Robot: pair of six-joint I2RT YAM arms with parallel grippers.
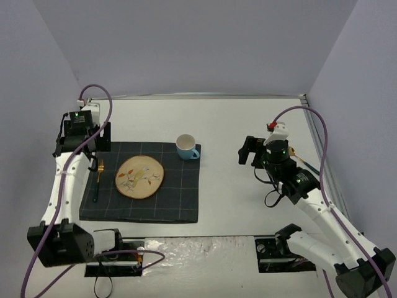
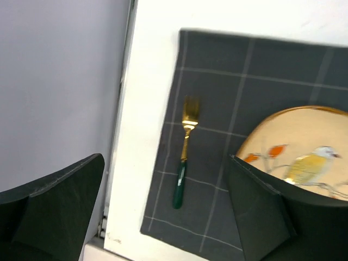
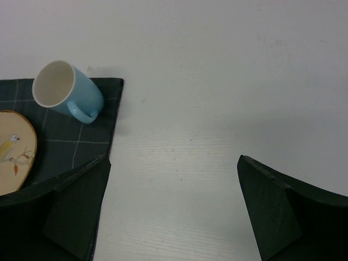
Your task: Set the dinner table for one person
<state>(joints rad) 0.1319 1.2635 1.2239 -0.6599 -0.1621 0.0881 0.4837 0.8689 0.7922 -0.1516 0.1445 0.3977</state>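
Note:
The white dinner table (image 1: pixel 236 124) carries a dark grey checked placemat (image 1: pixel 180 198). On the mat lie a tan plate with a bird picture (image 1: pixel 141 177), a gold fork with a green handle (image 1: pixel 98 180) to the plate's left, and a light blue cup (image 1: pixel 186 147) at the far right corner. My left gripper (image 2: pixel 166 217) hangs open above the fork (image 2: pixel 184 157), which lies free on the mat. My right gripper (image 3: pixel 174 206) stands open over bare table, to the right of the cup (image 3: pixel 68 92); nothing is between its fingers.
A thin gold utensil with a dark handle (image 1: pixel 308 164) lies on the table behind the right arm. Walls close in the table on the left, back and right. The plate's edge (image 2: pixel 304 157) sits partly behind my left gripper's right finger.

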